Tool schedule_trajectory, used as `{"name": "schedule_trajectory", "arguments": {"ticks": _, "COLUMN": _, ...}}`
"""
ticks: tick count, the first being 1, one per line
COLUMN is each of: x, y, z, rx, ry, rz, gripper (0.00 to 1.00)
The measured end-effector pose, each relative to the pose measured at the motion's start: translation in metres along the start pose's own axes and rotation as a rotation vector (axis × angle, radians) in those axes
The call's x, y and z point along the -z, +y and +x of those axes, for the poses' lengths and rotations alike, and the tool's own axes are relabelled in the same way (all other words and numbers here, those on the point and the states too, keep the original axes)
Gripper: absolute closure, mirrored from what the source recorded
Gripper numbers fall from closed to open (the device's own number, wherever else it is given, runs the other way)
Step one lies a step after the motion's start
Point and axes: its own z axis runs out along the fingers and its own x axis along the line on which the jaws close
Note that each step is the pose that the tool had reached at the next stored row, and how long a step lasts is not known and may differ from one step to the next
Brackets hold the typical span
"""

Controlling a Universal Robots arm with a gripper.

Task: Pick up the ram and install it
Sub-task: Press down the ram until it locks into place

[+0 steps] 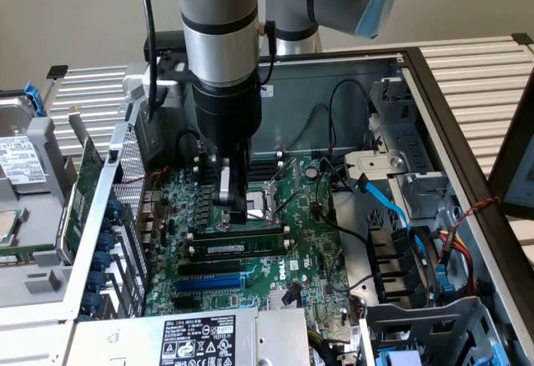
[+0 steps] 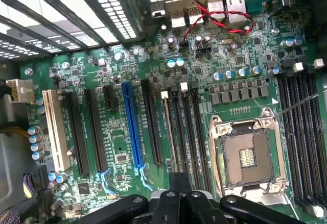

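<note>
You are late in the task, at the seating stage. In the exterior view the gripper [image 1: 233, 208] stands low over the motherboard [image 1: 309, 241], inside the open computer case [image 1: 434, 107], with its fingers pressed together and their tips above and short of the ram [image 1: 238, 237]. The ram stands on edge in one of the black memory slots [image 1: 242, 253] beside the processor socket [image 1: 271, 195], running level along the slot. In the wrist view the ram [image 2: 167, 129] appears as a thin edge in a memory slot between the blue expansion slot [image 2: 132, 124] and the processor socket, directly ahead of the gripper [image 2: 180, 196]. Pick-up and transport therefore read as done. Whether the ram is fully seated and the white end clips [image 2: 164, 95] are latched cannot be confirmed here; treat final seating as still open. The gripper closes on nothing; it hovers clear of the ram.
</note>
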Motion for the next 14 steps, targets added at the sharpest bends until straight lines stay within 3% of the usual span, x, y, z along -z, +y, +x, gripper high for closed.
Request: {"name": "schedule_trajectory", "arguments": {"ticks": 14, "x": -0.0005, "y": 0.0, "z": 0.0, "rx": -0.224, "ry": 0.0039, "rz": -0.0035, "gripper": 0.89}}
